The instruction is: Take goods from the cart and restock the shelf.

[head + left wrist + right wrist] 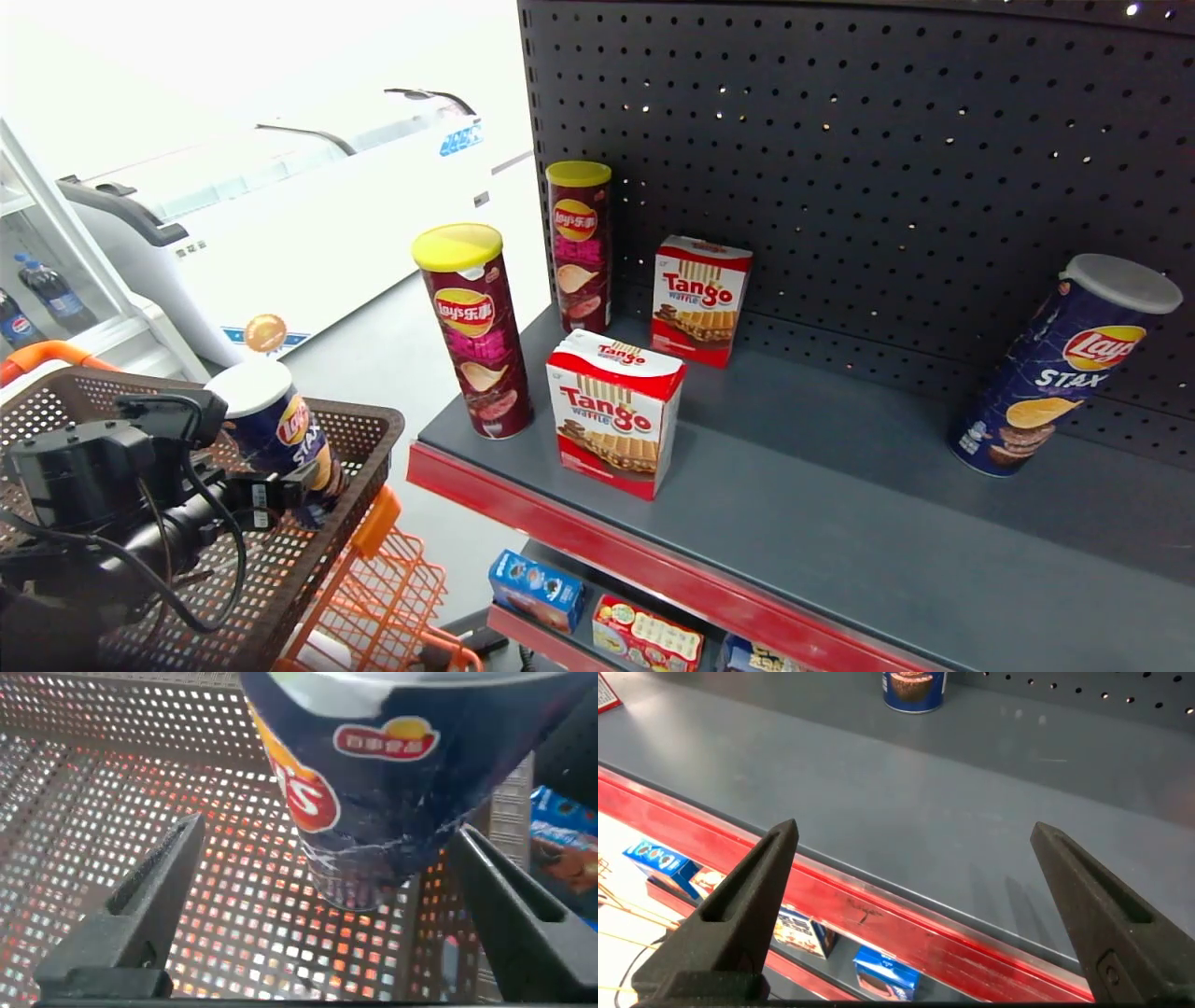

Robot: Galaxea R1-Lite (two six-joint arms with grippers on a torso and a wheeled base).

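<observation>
Left tool [327,826] gapes around a cylindrical blue can [402,765] in a perforated basket [93,765]; right tool [915,829] gapes.

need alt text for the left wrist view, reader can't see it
A dark blue chip can sits in a brown perforated basket, framed by the open left gripper, whose jaws stand apart on either side of it. A blue snack pack shows past the basket's edge.
</observation>
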